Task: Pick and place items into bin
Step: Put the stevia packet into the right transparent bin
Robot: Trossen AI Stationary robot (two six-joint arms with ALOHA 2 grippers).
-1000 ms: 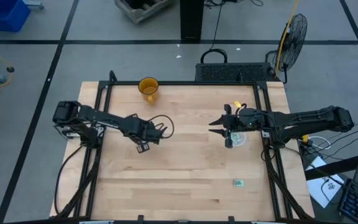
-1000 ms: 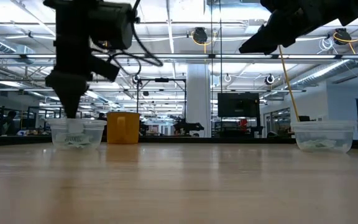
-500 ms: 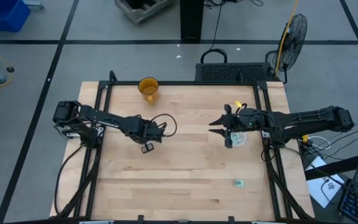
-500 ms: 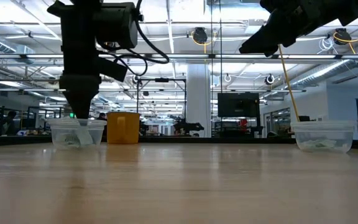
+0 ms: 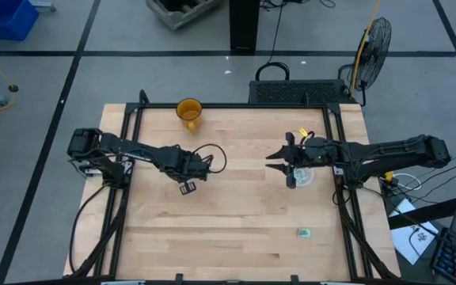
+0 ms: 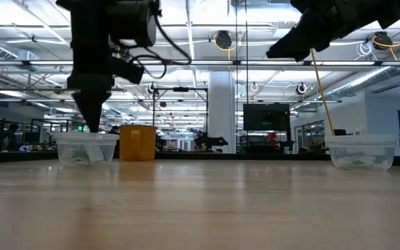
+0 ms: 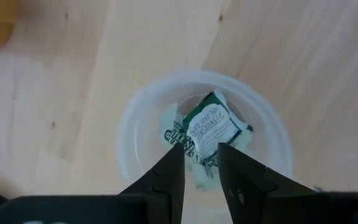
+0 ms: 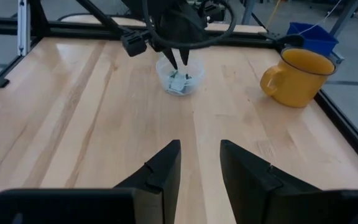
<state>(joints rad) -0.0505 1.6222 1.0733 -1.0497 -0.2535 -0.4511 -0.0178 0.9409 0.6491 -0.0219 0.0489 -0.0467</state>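
My left gripper (image 7: 201, 163) points straight down over the left clear cup (image 7: 263, 118), its fingers a narrow gap apart and holding nothing. Several green-and-white wrapped pieces (image 7: 211, 127) lie in that cup; the low view shows it (image 6: 85, 148) under the left gripper (image 6: 91, 123). My right gripper (image 8: 199, 165) is open and held level above the table near the right clear cup (image 5: 304, 176), which also holds pieces (image 6: 356, 160). One wrapped piece (image 5: 304, 233) lies flat on the table near its near right corner.
An orange mug (image 5: 189, 112) stands near the table's far edge, and shows again to the right of the left cup in the right wrist view (image 8: 297, 76). Black frame rails (image 5: 347, 214) run along the table's left and right sides. Bare wood lies between the two arms.
My left gripper has moved a little toward the table's right and now stands centred over the left cup. The right arm has kept still.
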